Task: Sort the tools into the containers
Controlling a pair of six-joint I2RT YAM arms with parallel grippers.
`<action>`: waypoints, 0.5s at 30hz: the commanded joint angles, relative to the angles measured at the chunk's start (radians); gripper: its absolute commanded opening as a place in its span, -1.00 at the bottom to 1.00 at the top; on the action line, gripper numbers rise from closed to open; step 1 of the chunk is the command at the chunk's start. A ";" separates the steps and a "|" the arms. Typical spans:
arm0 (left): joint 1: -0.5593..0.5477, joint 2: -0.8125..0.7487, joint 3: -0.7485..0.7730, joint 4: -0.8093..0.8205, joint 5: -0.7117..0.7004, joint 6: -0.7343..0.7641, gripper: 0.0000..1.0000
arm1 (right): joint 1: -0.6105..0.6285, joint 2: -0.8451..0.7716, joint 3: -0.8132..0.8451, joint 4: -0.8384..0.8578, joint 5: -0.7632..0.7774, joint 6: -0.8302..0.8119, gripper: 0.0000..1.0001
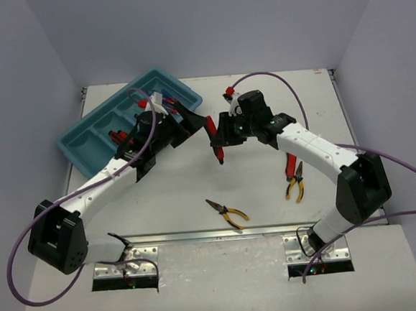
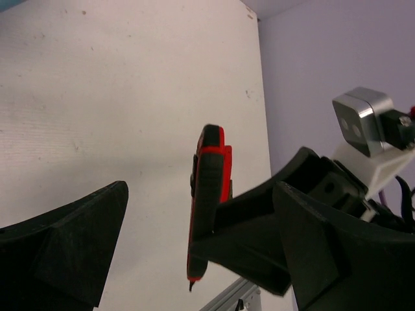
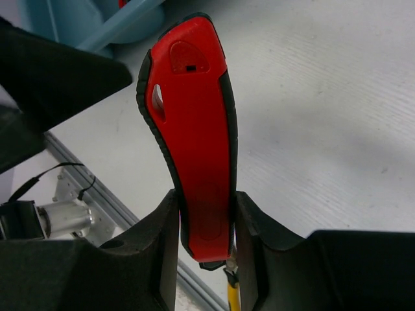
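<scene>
While a few tools [image 1: 122, 136] lie in the tray [image 1: 84, 142], the sorting looks about half done. The red tool [image 3: 194, 129] hangs in the air just off the tray's right end, pinched across its handle by the right jaws. The left jaws stand spread beside it, gripping nothing. The tool's handle is smooth red plastic, curved and edged in ribbed black rubber, and it ends in a dark tip. Well apart from the tray, on the matte white surface [image 1: 161, 195], yellow pliers [image 1: 228, 214] remain. Farther off lies what looks like a red utility knife touching a second yellow pair [image 1: 299, 186]. The tray is teal plastic with a rounded rim.
</scene>
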 commanded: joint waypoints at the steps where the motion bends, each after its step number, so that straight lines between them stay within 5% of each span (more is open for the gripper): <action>1: -0.028 0.052 0.062 0.041 -0.051 -0.021 0.70 | 0.026 -0.043 0.033 0.041 0.051 0.100 -1.00; 7: -0.068 0.128 0.088 0.038 -0.041 -0.024 -0.12 | 0.050 -0.047 0.087 0.037 0.031 0.103 -1.00; 12: -0.097 0.134 0.074 0.147 0.017 -0.015 -0.37 | 0.052 -0.003 0.146 0.026 0.021 0.102 -1.00; 15: -0.109 0.141 0.106 0.103 -0.013 0.009 -1.00 | 0.052 0.010 0.169 0.013 0.017 0.089 -0.98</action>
